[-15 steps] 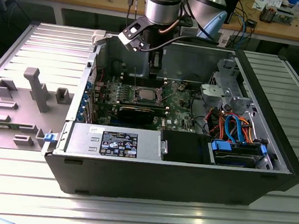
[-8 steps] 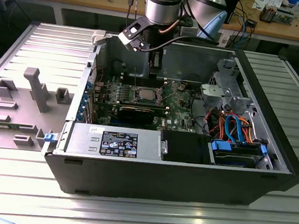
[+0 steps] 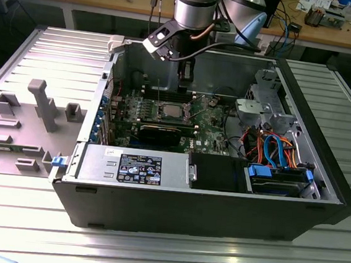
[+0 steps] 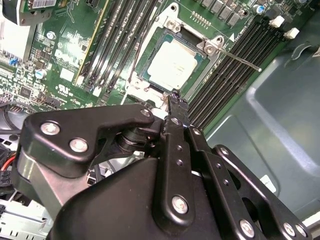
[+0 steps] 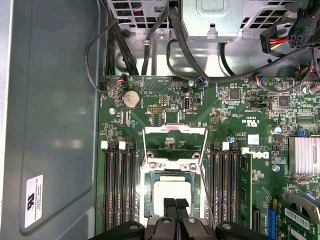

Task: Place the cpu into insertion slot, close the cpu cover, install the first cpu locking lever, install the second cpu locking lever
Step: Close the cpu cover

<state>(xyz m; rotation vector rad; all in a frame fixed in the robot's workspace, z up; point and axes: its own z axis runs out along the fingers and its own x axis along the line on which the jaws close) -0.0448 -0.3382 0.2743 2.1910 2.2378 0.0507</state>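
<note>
While the cpu (image 5: 171,192) lies seated in the insertion slot (image 5: 146,200) mid circuit board (image 5: 165,100), the gripper (image 5: 175,202), closed on nothing, is held just above it. The open cpu cover (image 5: 175,130), judged thin and stiff, is best pushed at its free edge.

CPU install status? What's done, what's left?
Done: the cpu sits in the insertion slot. In hand: the gripper, shut and holding nothing, hovers just over the socket's edge. Left: the cpu cover stands open, not folded down over the chip. One locking lever juts out unlatched. I can't tell how the other lever stands.
</note>
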